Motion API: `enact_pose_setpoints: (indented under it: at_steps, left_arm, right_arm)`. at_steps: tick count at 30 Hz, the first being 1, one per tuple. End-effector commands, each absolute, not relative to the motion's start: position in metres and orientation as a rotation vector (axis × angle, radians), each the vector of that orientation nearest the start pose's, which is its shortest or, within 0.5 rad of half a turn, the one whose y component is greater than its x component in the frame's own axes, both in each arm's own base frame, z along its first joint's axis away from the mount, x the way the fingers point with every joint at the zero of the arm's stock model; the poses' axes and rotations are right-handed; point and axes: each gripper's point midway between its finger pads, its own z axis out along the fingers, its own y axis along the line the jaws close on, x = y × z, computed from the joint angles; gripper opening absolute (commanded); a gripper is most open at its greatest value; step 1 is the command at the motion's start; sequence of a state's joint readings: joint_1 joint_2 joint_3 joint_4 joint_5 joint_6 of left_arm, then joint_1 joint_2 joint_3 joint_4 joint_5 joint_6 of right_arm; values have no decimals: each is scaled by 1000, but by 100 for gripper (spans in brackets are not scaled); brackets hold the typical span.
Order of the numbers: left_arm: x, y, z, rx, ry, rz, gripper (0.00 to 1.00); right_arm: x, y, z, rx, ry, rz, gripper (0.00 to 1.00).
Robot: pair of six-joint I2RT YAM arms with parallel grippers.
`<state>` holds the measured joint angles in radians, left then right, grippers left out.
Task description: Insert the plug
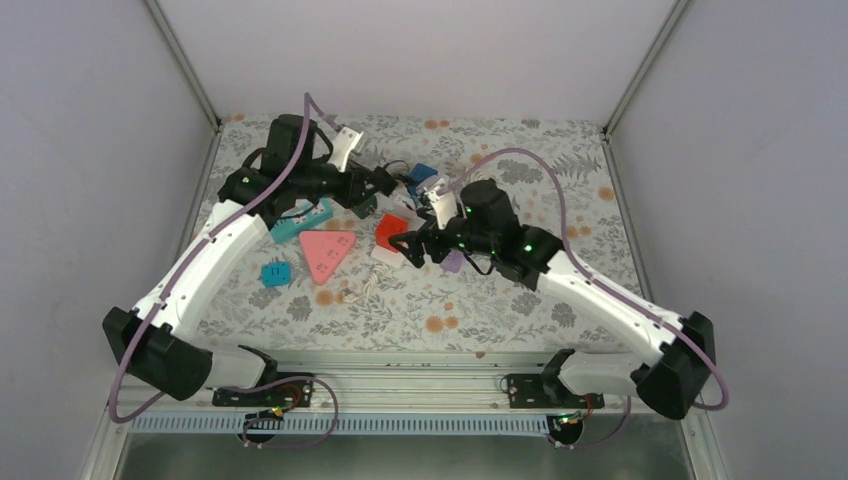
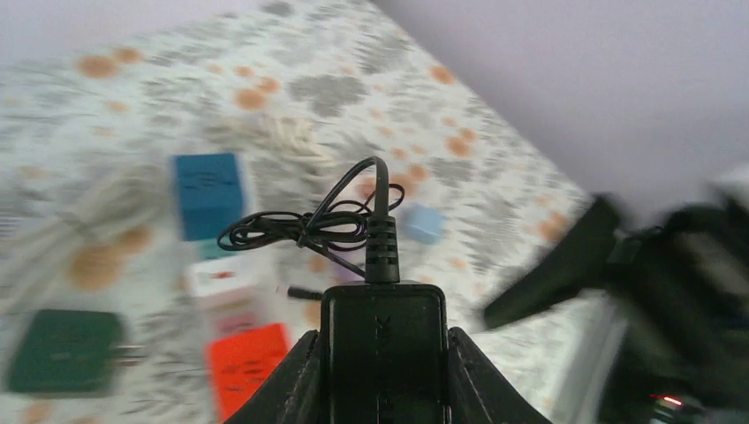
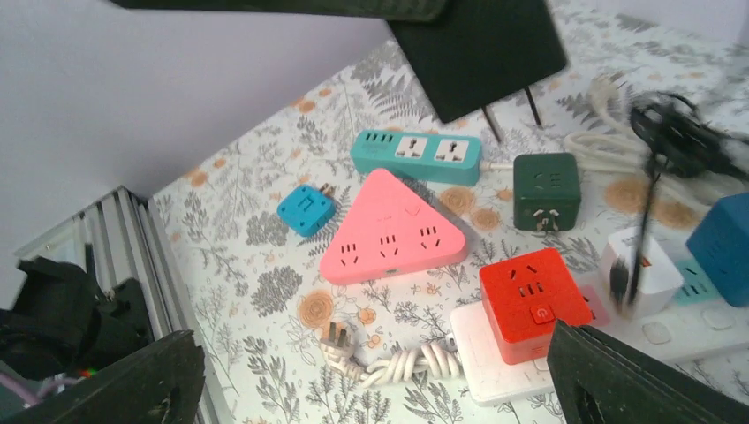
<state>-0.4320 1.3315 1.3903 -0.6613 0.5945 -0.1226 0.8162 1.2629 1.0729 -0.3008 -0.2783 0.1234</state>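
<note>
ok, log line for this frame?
left gripper: shut on black adapter, raised, prongs bare | right gripper: open, empty | pink triangular socket: nothing plugged in | insertion: not yet done

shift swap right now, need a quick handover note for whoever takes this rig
Left gripper: shut on the black plug adapter, held in the air over the sockets, prongs bare.
Right gripper: open, empty, near the red cube socket.
Pink triangle strip and teal strip lie on the table, nothing plugged in.
Done: plug picked up.
Left: line it up and insert it.
</note>
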Motion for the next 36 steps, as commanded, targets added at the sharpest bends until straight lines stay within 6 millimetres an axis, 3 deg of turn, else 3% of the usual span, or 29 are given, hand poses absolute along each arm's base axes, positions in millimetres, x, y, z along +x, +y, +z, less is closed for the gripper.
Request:
enact_pose_setpoints:
  at_steps: [1,9,14,18,22,27,31,36]
  left_arm:
    - [360,-198,311,633,2103,-584,17]
    - [450,-106,293,348,2194,-389,16]
    - [475,-71,231,401,2285,-175,16]
    - [470,-72,167,548,2395,-153,13]
    - [453,-70,132,680,2434,-129,8]
    - [434,-60,120,791,2453,-42,5]
    - [430,-70,127,851,2388,-88,5]
    - [429,-70,113,898,2400,-89,5]
  right_arm:
    - [241,303,297,-719,1917,878,100]
    - [217,285,301,-693,1892,966,100]
    - [209,281,290,-693,1898,991,100]
    - [208,277,279,-693,1920,975,100]
    - [208,273,273,-689,1932,949,100]
    - [207,275,269,-711,1939,945,100]
    - [210,277,264,-706,1966,941,100]
    - [210,278,266,-704,1964,950,100]
